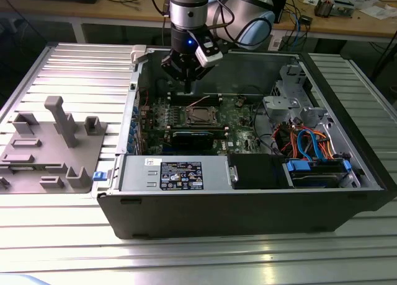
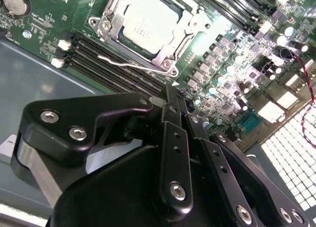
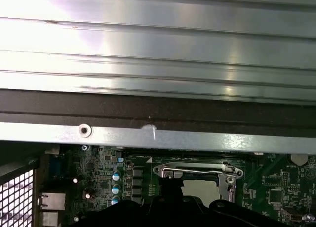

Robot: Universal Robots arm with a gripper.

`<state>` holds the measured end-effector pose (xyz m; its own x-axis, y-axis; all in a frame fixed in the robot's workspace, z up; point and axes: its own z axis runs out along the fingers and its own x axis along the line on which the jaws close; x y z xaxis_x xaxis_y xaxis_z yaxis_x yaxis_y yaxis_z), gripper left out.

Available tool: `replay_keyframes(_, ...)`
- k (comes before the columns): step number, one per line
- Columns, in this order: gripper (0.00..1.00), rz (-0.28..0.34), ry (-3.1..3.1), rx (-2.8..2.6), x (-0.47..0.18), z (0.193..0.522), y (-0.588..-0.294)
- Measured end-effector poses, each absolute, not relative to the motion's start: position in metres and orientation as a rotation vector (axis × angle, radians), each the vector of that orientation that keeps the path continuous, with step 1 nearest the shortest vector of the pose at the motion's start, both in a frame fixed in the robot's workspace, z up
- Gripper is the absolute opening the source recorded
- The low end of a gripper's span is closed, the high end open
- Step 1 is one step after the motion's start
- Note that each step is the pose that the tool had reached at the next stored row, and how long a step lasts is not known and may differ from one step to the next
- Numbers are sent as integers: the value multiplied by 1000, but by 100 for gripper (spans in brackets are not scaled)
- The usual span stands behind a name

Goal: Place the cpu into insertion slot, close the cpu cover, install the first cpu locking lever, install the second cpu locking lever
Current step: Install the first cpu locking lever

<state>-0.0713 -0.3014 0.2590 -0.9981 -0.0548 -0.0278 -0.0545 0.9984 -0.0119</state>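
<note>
**A:** What is the case holding for you right now?

**B:** Your open computer case (image 1: 248, 204) is lying on the ribbed metal table (image 1: 62, 248). It is carrying the green board (image 1: 239, 105), a long labelled box (image 1: 180, 175) running along the case edge nearest the exterior camera, and a bundle of blue and orange cables (image 1: 307, 142) in the corner at the exterior view's right. A grey fixture tray (image 1: 56, 149) is sitting on the table outside the case, by the table's edge at the exterior view's left.

**A:** And the chip?

**B:** You are looking at the cpu (image 2: 148, 23) sitting inside the insertion slot (image 1: 180, 116), near the middle of the board. It is lying flat with its metal top facing up. It is square, so no side is reading as the longer one, and its edges are running parallel to the slot's rim. The cpu cover (image 2: 114, 24) is lying down over it, its window framing the chip. One thin silvery lever (image 2: 129, 64) is stretching along the slot's side, beside the memory slots; I cannot tell whether it is latching.

**A:** The fingers?

**B:** Your gripper (image 1: 188, 85) is hovering above the board, between the slot and the far case wall. Its fingers (image 2: 173, 138) are pressing together, gripping nothing.
</note>
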Motion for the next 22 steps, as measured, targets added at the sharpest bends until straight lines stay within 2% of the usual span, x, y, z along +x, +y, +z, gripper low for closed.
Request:
replay_keyframes(4,11,-13,3112,-85,-71,258,-301)
replay_keyframes(7,11,37,3111,-78,-71,256,-302)
replay_keyframes(22,11,36,3112,-30,-70,254,-302)
